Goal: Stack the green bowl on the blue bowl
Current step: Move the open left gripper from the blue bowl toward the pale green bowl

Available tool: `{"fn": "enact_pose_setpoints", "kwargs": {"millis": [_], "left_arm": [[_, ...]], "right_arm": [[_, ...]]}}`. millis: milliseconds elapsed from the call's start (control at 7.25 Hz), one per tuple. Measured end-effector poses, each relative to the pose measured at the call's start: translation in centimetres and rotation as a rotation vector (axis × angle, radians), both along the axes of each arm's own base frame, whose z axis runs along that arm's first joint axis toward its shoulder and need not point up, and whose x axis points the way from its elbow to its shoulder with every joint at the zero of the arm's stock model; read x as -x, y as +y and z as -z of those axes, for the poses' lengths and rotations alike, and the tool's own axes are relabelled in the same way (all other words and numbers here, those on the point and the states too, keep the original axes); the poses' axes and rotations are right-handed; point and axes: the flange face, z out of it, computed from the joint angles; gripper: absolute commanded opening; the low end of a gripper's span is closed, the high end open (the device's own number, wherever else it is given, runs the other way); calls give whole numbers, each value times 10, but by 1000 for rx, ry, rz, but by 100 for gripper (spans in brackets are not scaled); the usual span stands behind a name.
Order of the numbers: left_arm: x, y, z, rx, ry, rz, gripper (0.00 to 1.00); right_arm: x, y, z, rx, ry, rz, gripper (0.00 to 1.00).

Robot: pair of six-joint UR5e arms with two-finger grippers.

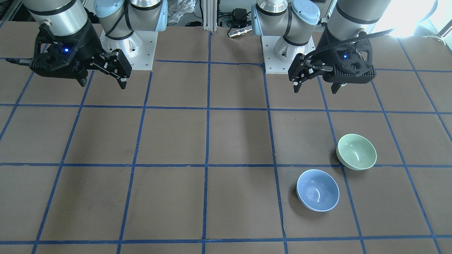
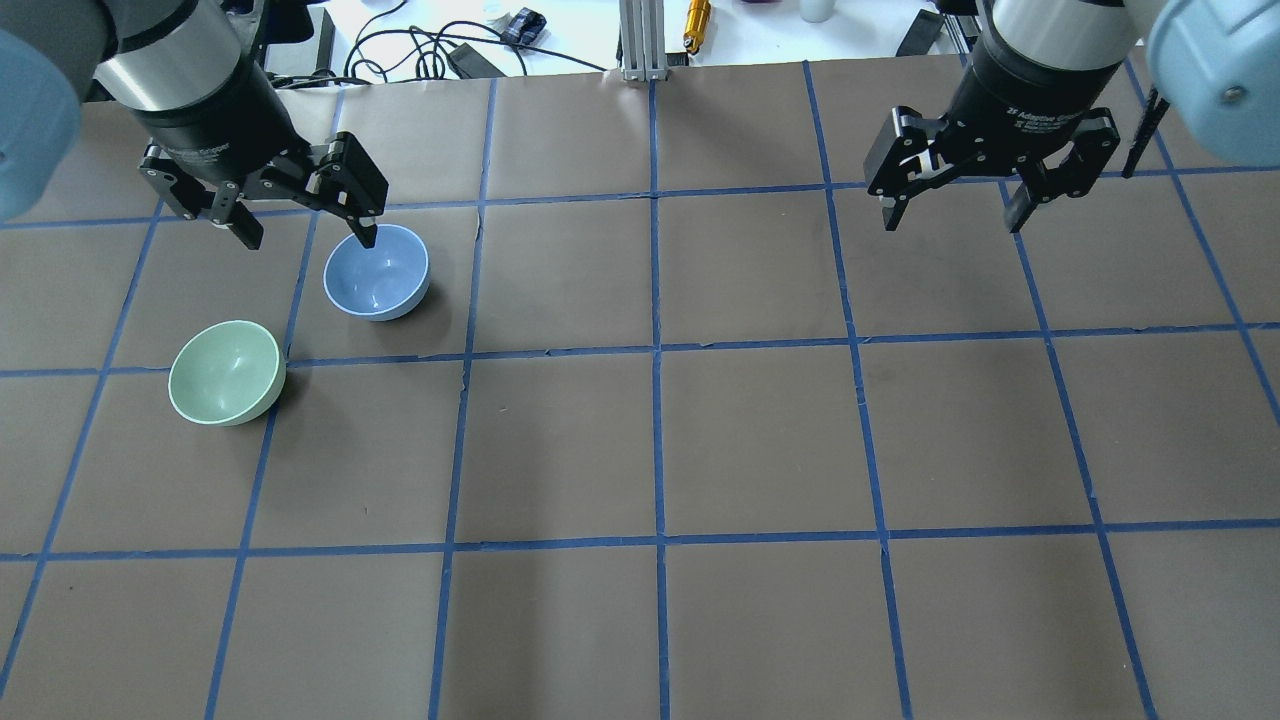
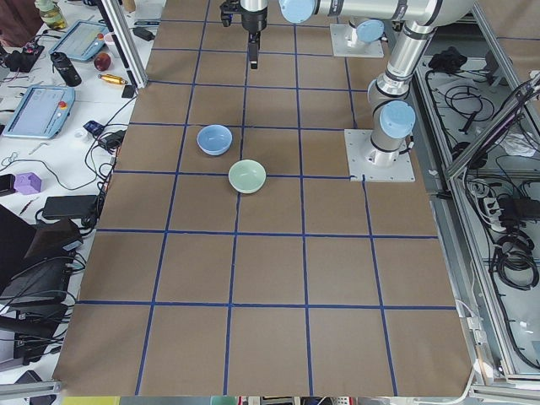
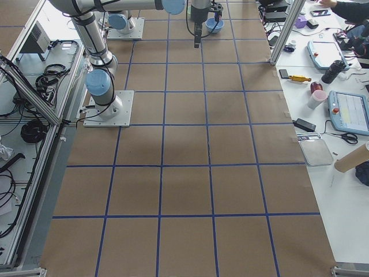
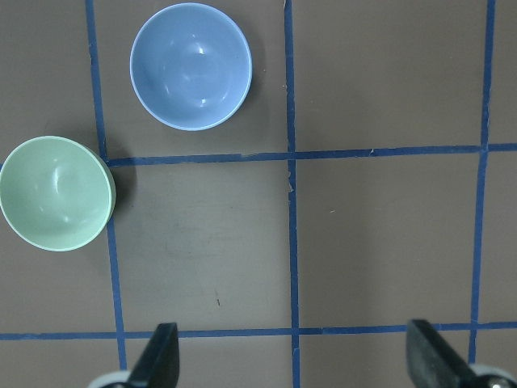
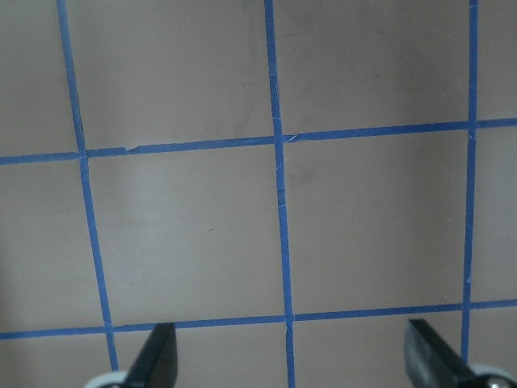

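Observation:
The green bowl (image 1: pixel 356 151) (image 2: pixel 226 372) (image 5: pixel 55 192) stands upright on the brown table. The blue bowl (image 1: pixel 317 189) (image 2: pixel 377 270) (image 5: pixel 191 65) stands upright beside it, a small gap between them. Both are empty. My left gripper (image 1: pixel 315 90) (image 2: pixel 308 238) (image 5: pixel 295 360) is open and empty. It hovers high above the table, on the robot's side of the bowls. My right gripper (image 1: pixel 103 84) (image 2: pixel 952 222) (image 6: pixel 291 360) is open and empty, high over the other half of the table, far from both bowls.
The table (image 2: pixel 760 440) is brown with a blue tape grid. The arms' base plates (image 1: pixel 289 53) sit at the robot's edge. An aluminium post (image 2: pixel 640 40) and cables lie beyond the far edge. Side benches hold tablets (image 3: pixel 40 110) and tools.

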Motion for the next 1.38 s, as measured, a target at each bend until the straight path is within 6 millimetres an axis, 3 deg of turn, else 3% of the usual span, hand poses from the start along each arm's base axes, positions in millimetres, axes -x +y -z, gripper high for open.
{"fn": "enact_pose_setpoints", "kwargs": {"millis": [414, 690, 828, 1103, 1379], "left_arm": [[-1, 0, -1, 5, -1, 2, 100], [-20, -7, 6, -6, 0, 6, 100], [-49, -15, 12, -19, 6, 9, 100], [-131, -34, 33, -41, 20, 26, 100], [-225, -48, 77, -45, 31, 25, 100]], "right_arm": [[0, 0, 0, 0, 0, 0, 100], [0, 0, 0, 1, 0, 0, 100], [0, 0, 0, 1, 0, 0, 100], [0, 0, 0, 1, 0, 0, 100], [0, 0, 0, 0, 0, 0, 100]]}}
